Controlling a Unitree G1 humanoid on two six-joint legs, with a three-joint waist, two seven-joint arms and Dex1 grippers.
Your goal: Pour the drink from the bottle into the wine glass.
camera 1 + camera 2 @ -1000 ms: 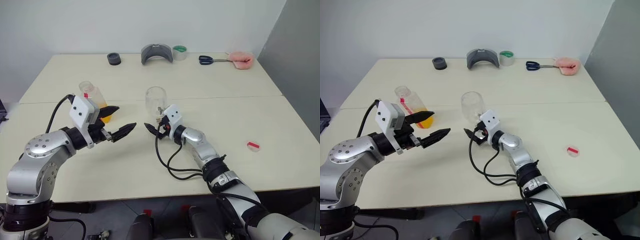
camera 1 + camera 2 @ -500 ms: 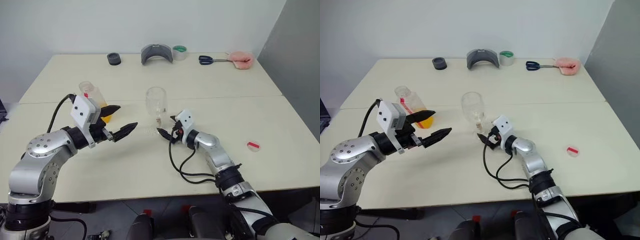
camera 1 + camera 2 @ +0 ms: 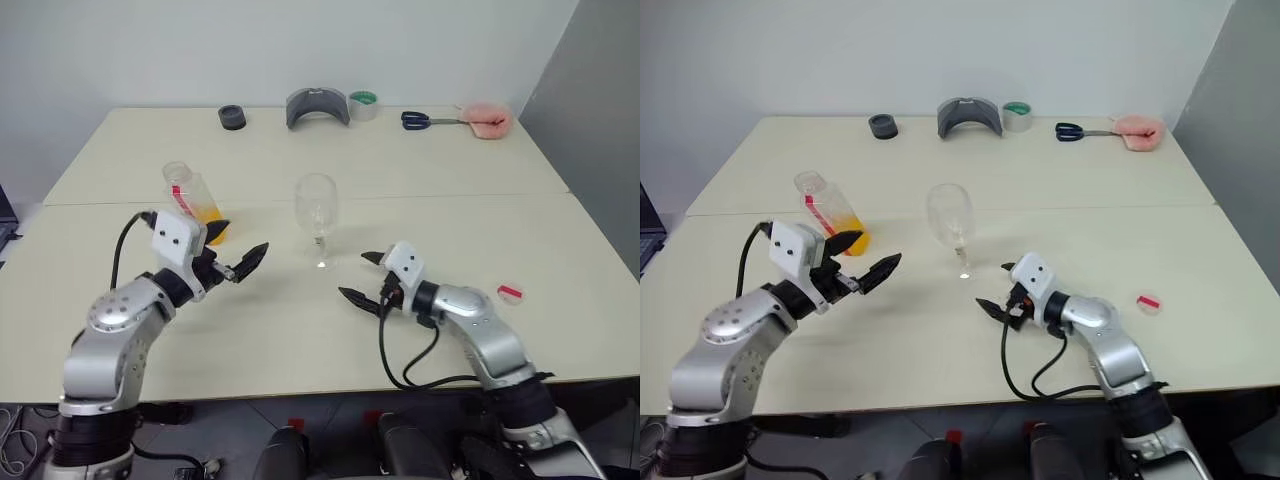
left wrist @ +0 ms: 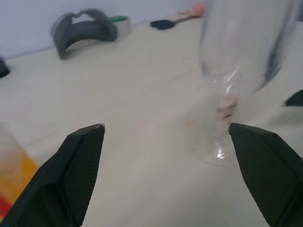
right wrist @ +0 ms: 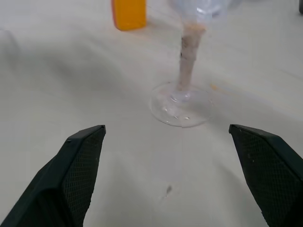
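Observation:
The wine glass (image 3: 316, 203) stands upright at the middle of the table, clear, with its foot (image 5: 182, 105) on the tabletop. The bottle (image 3: 189, 192) stands to its left, with the orange drink (image 3: 209, 212) in its lower part and a red label band. My left gripper (image 3: 241, 240) is open just in front of the bottle and points toward the glass, touching neither. My right gripper (image 3: 354, 276) is open near the table's front, to the right of the glass and apart from it. Both wrist views look between open fingers at the glass (image 4: 236, 71).
A small round lid with a red mark (image 3: 509, 292) lies at the right. Along the far edge sit a black roll (image 3: 232, 117), a grey curved piece (image 3: 317, 106), a green tape roll (image 3: 362, 102), scissors (image 3: 424, 120) and a pink object (image 3: 487, 120).
My right gripper has drawn back from the glass, toward the right and the table's front. The left gripper has sunk a little. Glass and bottle stand where they were.

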